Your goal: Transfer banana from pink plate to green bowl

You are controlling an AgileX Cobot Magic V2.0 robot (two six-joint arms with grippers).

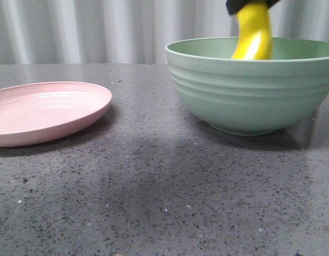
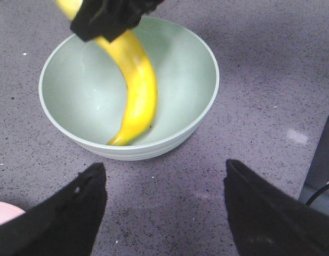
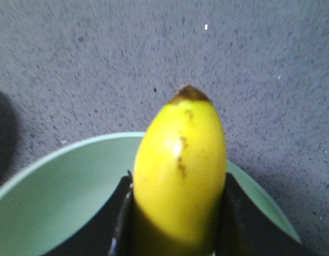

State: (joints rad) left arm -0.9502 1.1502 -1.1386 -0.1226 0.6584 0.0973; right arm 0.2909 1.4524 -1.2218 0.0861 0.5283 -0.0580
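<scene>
The yellow banana (image 1: 253, 34) hangs nearly upright with its lower end inside the green bowl (image 1: 249, 96) at the right. My right gripper (image 1: 249, 4) is shut on the banana's upper part at the top edge of the front view. In the right wrist view the banana (image 3: 180, 165) sits between the fingers above the bowl (image 3: 57, 197). The pink plate (image 1: 47, 109) lies empty at the left. My left gripper (image 2: 164, 165) is open and empty above the table, beside the bowl (image 2: 73, 85), looking at the banana (image 2: 135, 90) and the right gripper (image 2: 108, 18).
The dark speckled stone table (image 1: 153, 186) stretches between the plate and the bowl. A pale curtain (image 1: 89, 29) hangs behind. An edge of the pink plate (image 2: 4, 213) shows by the left gripper's finger.
</scene>
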